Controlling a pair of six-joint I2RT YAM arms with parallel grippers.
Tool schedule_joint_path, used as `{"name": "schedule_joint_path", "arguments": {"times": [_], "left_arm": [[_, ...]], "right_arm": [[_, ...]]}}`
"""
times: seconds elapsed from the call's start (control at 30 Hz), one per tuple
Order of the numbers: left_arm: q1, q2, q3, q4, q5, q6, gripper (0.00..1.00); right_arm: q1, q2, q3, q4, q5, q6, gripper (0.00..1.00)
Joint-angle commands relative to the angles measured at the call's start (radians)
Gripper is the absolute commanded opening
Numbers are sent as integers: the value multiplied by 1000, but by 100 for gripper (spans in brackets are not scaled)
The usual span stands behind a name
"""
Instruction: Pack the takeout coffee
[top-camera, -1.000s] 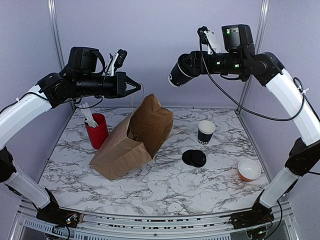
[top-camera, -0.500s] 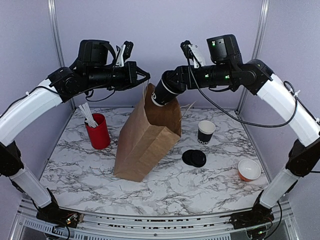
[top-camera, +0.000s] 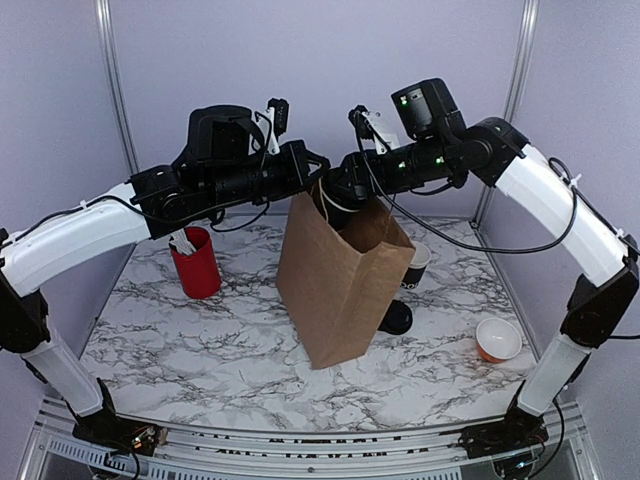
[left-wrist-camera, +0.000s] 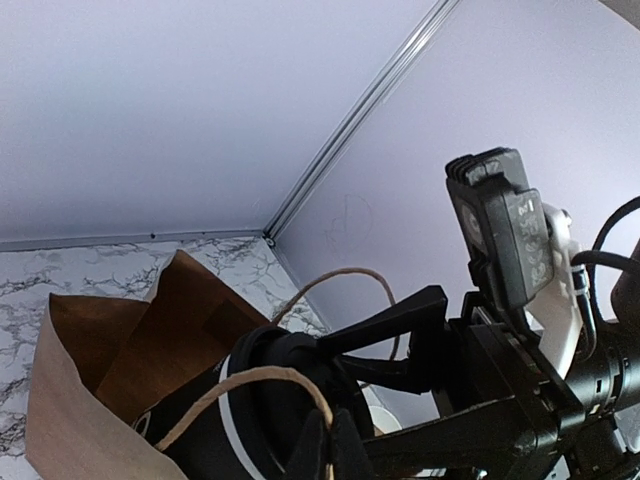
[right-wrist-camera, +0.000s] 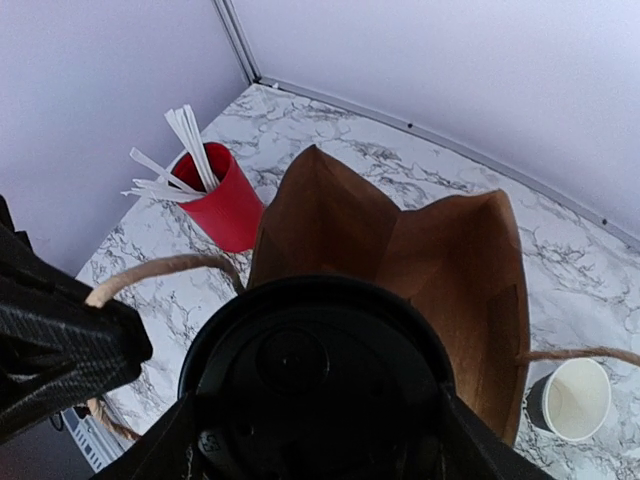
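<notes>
The takeout coffee (top-camera: 338, 196), a black lidded cup, is held in my right gripper (top-camera: 345, 188) at the open mouth of the brown paper bag (top-camera: 340, 285). In the right wrist view its black lid (right-wrist-camera: 310, 375) fills the foreground above the bag's opening (right-wrist-camera: 410, 250). My left gripper (top-camera: 318, 178) is shut on the bag's twine handle (left-wrist-camera: 250, 380) and holds the bag upright, its bottom at the table. The left wrist view shows the left gripper (left-wrist-camera: 335, 445) pinching the twine, with the cup (left-wrist-camera: 255, 415) just beyond it.
A red cup of white sticks (top-camera: 195, 262) stands at the left. An open black cup with a white interior (top-camera: 414, 266) and a stack of black lids (top-camera: 398, 318) sit partly behind the bag. An orange bowl (top-camera: 497, 340) lies at the right.
The left gripper has pulled the bag by its handle from leaning to upright and toward the centre. The right arm has moved left and down, bringing the cup to the bag's mouth.
</notes>
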Motion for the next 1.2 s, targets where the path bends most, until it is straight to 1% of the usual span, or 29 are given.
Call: {"name": "schedule_joint_path", "arguments": {"times": [0.0, 0.2, 0.27, 0.4, 0.63, 0.8, 1.0, 1.13, 1.17], "left_arm": [[-34, -75, -104, 183, -138, -42, 0], [-68, -156, -241, 265, -204, -42, 0], [-76, -176, -271, 274, -223, -40, 0], [-91, -204, -301, 291, -228, -29, 0], [-131, -239, -360, 316, -248, -24, 0], [-157, -287, -456, 362, -277, -44, 0], [-160, -329, -481, 389, -302, -20, 0], [-159, -379, -529, 395, -311, -7, 0], [-159, -392, -550, 395, -314, -7, 3]], "right_arm": [[8, 30, 42, -86, -21, 9, 63], [12, 59, 36, -106, -51, 12, 63], [56, 77, 50, -122, -41, 12, 63], [92, 110, 94, -160, -1, 16, 63], [97, 118, 79, -165, 4, 32, 62], [118, 144, 81, -164, -6, 36, 62], [135, 181, 125, -175, -17, 34, 62], [149, 192, 139, -175, -33, 39, 62], [159, 203, 151, -183, -31, 39, 62]]}}
